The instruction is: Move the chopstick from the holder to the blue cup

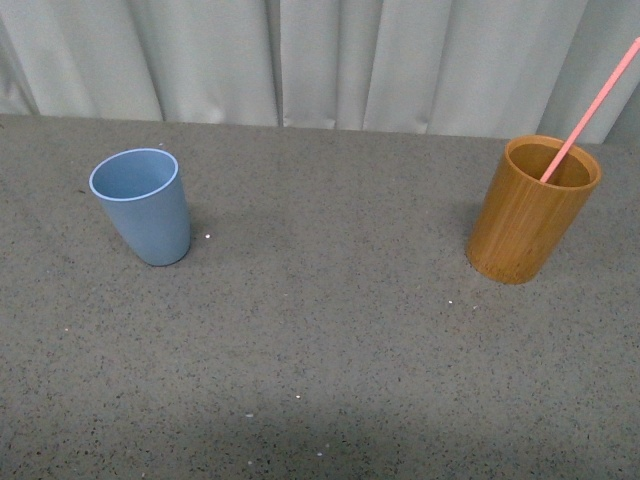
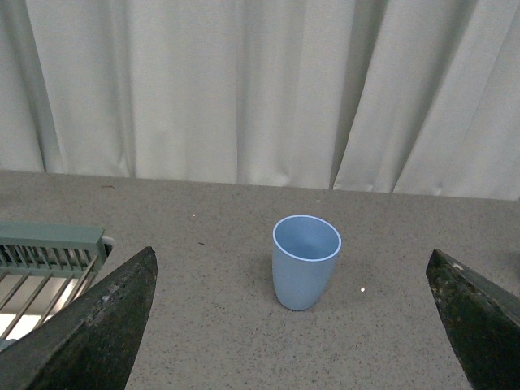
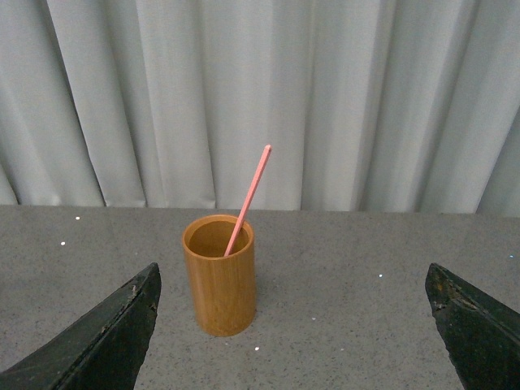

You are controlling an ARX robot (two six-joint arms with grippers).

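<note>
Pink, thin and stiff-looking, the chopstick (image 1: 590,113) leaned in the round bamboo holder (image 1: 525,225) at right, well apart from the blue plastic cup (image 1: 145,210) at left; probably light and slick, best pinched on its exposed upper shaft. Both the left gripper (image 2: 292,253) and right gripper (image 3: 293,267) gaped wide, empty

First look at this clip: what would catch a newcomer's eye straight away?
The pink chopstick stands out first, leaning out of the brown bamboo holder on the right of the table in the front view. Far across on the left stands the blue cup, upright and empty. Both sit on a grey speckled table before a pale curtain.
</note>
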